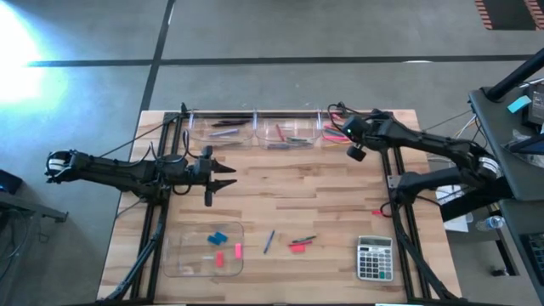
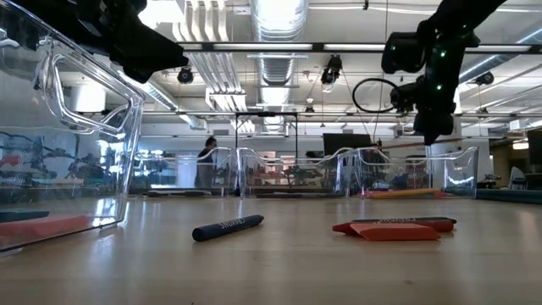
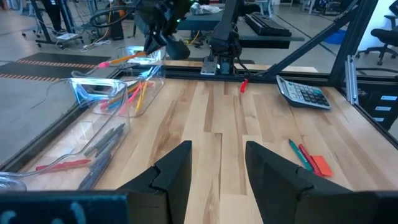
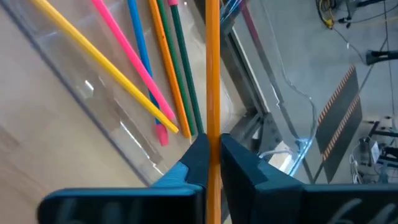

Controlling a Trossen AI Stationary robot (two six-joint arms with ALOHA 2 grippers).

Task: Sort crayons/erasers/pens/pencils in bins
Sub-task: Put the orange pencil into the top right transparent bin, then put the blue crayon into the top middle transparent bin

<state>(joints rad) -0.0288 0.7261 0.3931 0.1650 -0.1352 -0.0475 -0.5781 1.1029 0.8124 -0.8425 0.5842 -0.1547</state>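
While the high view hides its grip, the right wrist view shows the right claw (image 4: 211,155) clamped on an orange pencil (image 4: 212,68) above the bin (image 4: 93,87) at the desk's (image 1: 280,195) one o'clock. The left claw (image 3: 217,171) hovers parted and empty at nine o'clock.

the room is bright, lit by ceiling lights (image 2: 275,17) that blow out to white in the low view. strong glare whitens the floor (image 1: 25,42) at the upper left of the high view. the worktop (image 1: 289,187) is evenly lit, with soft, faint shadows. highlights glint on the clear bins (image 3: 118,93). in the low view the nearest bin wall (image 2: 76,110) is blurred. the right wrist view is soft close up, its dark fingers (image 4: 193,168) out of focus.
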